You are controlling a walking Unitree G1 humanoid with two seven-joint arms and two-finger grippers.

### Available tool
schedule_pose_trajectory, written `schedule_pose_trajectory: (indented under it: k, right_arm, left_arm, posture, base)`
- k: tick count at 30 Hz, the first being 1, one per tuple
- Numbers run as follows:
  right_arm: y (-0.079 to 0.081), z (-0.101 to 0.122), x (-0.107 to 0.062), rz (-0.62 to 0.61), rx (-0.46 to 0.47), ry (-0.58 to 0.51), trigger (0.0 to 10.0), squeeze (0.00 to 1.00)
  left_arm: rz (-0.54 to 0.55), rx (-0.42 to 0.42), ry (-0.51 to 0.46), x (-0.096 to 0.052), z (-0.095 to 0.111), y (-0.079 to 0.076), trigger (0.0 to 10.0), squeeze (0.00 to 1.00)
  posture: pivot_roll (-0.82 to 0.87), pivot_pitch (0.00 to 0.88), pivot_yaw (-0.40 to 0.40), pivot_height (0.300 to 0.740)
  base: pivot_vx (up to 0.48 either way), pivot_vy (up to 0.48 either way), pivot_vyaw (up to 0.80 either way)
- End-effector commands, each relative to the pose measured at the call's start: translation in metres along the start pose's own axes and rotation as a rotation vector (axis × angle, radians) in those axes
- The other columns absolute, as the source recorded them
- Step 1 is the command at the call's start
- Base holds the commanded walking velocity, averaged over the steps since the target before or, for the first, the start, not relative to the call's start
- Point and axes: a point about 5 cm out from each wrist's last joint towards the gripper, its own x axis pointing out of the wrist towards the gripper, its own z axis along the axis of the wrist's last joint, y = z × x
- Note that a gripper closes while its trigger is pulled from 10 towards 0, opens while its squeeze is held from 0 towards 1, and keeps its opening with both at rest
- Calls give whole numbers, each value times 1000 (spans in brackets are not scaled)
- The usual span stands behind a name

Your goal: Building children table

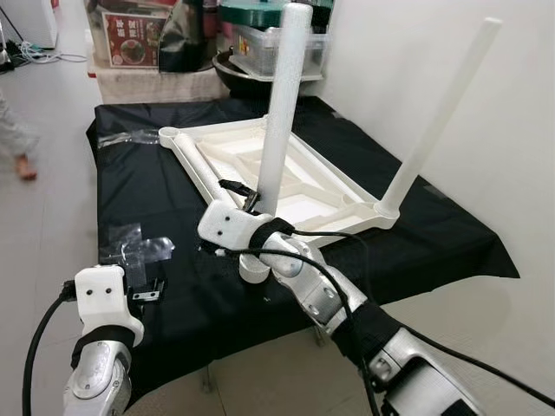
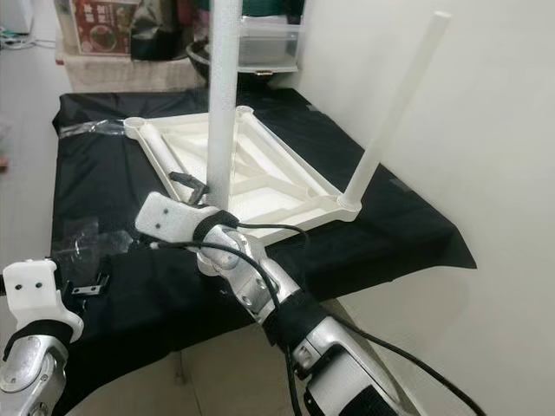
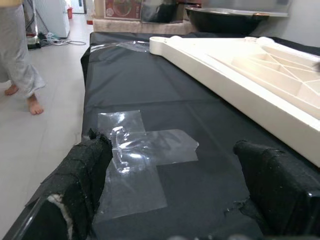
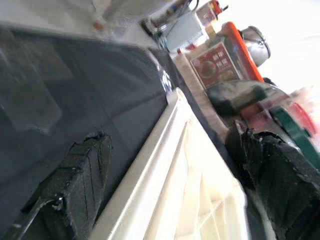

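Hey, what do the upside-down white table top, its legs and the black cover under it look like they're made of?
The upside-down white table top looks like moulded plastic, matte, with ribbed underside webbing. The round white legs look like the same smooth plastic, probably hollow tubes, though that can't be confirmed. The black cover seems thin fabric or sheeting: it drapes, wrinkles and has a slight sheen, with clear tape stuck on it.

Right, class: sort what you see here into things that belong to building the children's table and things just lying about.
Belongs to the job:
white tabletop, lying upside down
upright leg
far corner leg
leg lying flat
right gripper

Just lying about:
clear tape
dark bowl
storage boxes
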Motion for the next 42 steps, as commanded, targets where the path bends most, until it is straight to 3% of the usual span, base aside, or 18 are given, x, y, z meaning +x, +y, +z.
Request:
schedule_pose_trajectory:
  k: [1,5,7,8,10,13,14,15,17,19,20,22,29,32,34,35,40,42]
  right_arm:
    - [-14,-23,-3,-76,-15,108,10000,0]
    - [-39,-61,-11,-188,36,269,10000,0]
    - [-59,-96,-27,-277,95,401,10000,0]
    - [-59,-96,-27,-277,95,401,10000,0]
    - [-81,-138,-56,-359,138,542,10000,0]
    - [-81,-138,-56,-359,138,542,10000,0]
    - [-92,-158,-74,-394,131,610,10000,0]
    - [-92,-158,-74,-394,131,610,10000,0]
    - [-117,-195,-119,-471,86,756,10000,0]
    - [-117,-195,-119,-471,86,756,10000,0]
    - [-127,-204,-134,-501,70,799,10000,0]
    - [-137,-207,-142,-547,64,801,10000,0]
    - [-130,-196,-123,-532,19,757,10000,0]
    - [-111,-176,-93,-494,64,626,10000,0]
    - [-111,-176,-93,-494,64,626,10000,0]
    - [-84,-146,-63,-390,207,392,10000,0]
    - [-70,-127,-50,-328,284,254,10000,0]
    - [-51,-107,-41,-245,439,143,10000,0]
  left_arm:
    - [-8,21,30,0,-6,-1,10000,0]
    - [-8,22,29,0,-6,-1,10000,0]
    - [-9,20,30,1,-7,-2,10000,0]
    - [-9,20,30,1,-7,-2,10000,0]
    - [-17,16,31,1,-7,-3,10000,0]
    - [-17,16,31,1,-7,-3,10000,0]
    - [-22,12,32,1,-7,-4,10000,0]
    - [-22,12,32,1,-7,-4,10000,0]
    - [-27,-2,33,1,-8,-4,10000,0]
    - [-27,-2,33,1,-8,-4,10000,0]
    - [-29,-6,33,2,-8,-3,10000,0]
    - [-35,-9,33,3,-8,-4,10000,0]
    - [-40,7,29,5,-8,-4,10000,0]
    - [-28,30,19,3,-5,-3,10000,0]
    - [-28,30,19,3,-5,-3,10000,0]
    - [-28,50,8,1,-2,-4,10000,0]
    - [-32,60,0,1,0,-5,10000,0]
    - [-49,81,-16,2,6,-8,10000,0]
  posture:
    - [152,0,-131,740]
    - [143,0,-130,740]
    - [135,0,-125,740]
    - [135,0,-125,740]
    - [127,0,-124,740]
    - [127,0,-124,740]
    - [123,0,-125,740]
    - [123,0,-125,740]
    - [103,0,-116,740]
    - [103,0,-116,740]
    - [96,0,-110,740]
    - [94,0,-105,740]
    - [112,0,-112,740]
    - [123,0,-122,740]
    - [123,0,-122,740]
    - [126,0,-123,740]
    - [126,0,-123,740]
    - [128,0,-119,740]
  base:
    - [0,0,0]
    - [0,0,0]
    - [0,0,0]
    - [0,0,0]
    - [0,0,0]
    - [0,0,0]
    - [0,0,0]
    - [0,0,0]
    - [0,0,0]
    - [0,0,0]
    - [0,0,0]
    - [0,0,0]
    - [0,0,0]
    - [0,0,0]
    - [0,0,0]
    - [0,0,0]
    - [0,0,0]
    - [0,0,0]
